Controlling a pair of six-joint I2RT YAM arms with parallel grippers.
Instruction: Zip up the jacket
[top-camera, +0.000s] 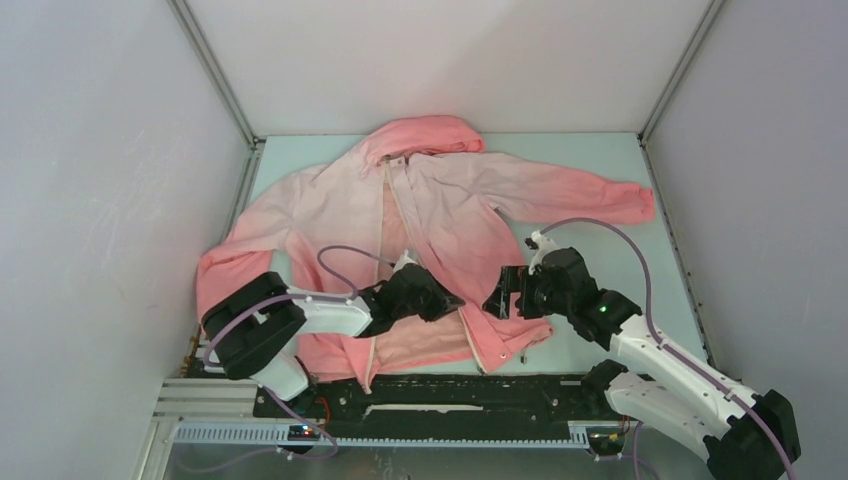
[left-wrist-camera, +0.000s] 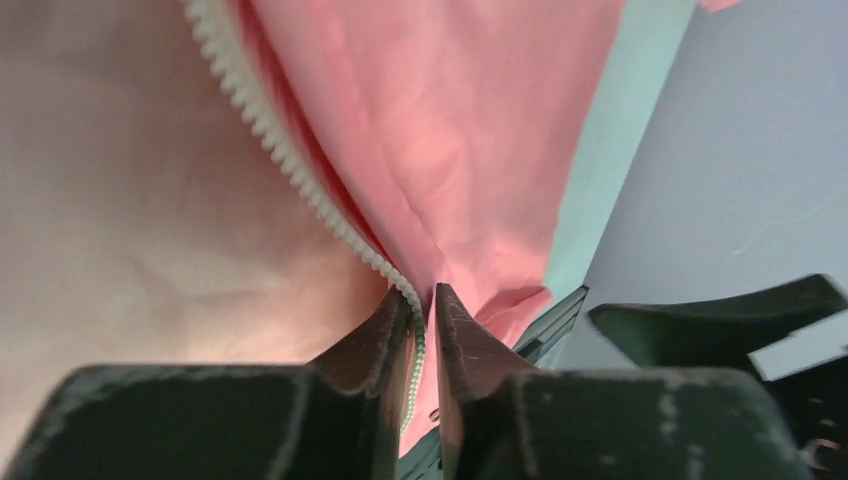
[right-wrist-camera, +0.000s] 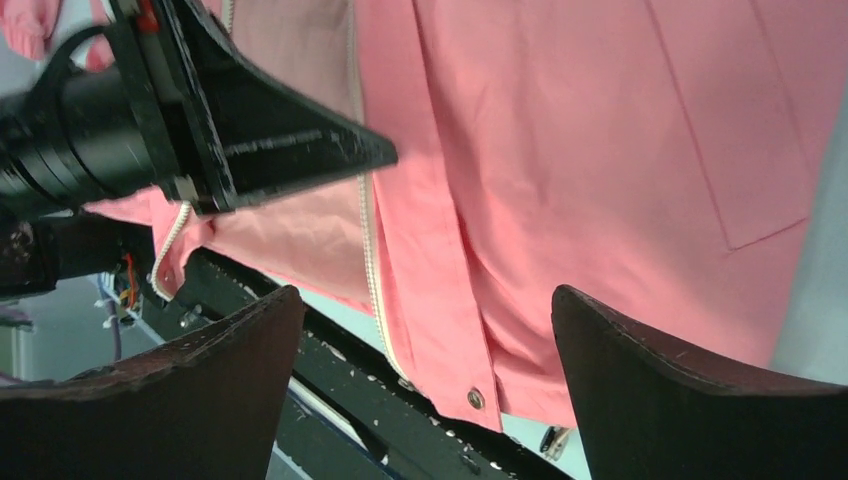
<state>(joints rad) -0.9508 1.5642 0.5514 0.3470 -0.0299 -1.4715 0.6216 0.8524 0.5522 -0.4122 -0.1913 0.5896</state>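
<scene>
White zipper teeth (left-wrist-camera: 290, 160) nipped in the left gripper (left-wrist-camera: 420, 295), nearly shut; right gripper (right-wrist-camera: 425, 297) gapes empty at its three o'clock. Jacket (top-camera: 450, 200) sprawls flat, hood (top-camera: 425, 135) at twelve. Best bet: right pins the hem (top-camera: 420, 345), ends aligned first!

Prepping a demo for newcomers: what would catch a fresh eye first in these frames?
The pink jacket, spread unzipped on the table with its hood at the far end, dominates the top view. Near its hem, the left tool pinches the white zipper edge, which fills the left wrist view. The right tool hangs wide open over the same front panel, beside the left one.
</scene>
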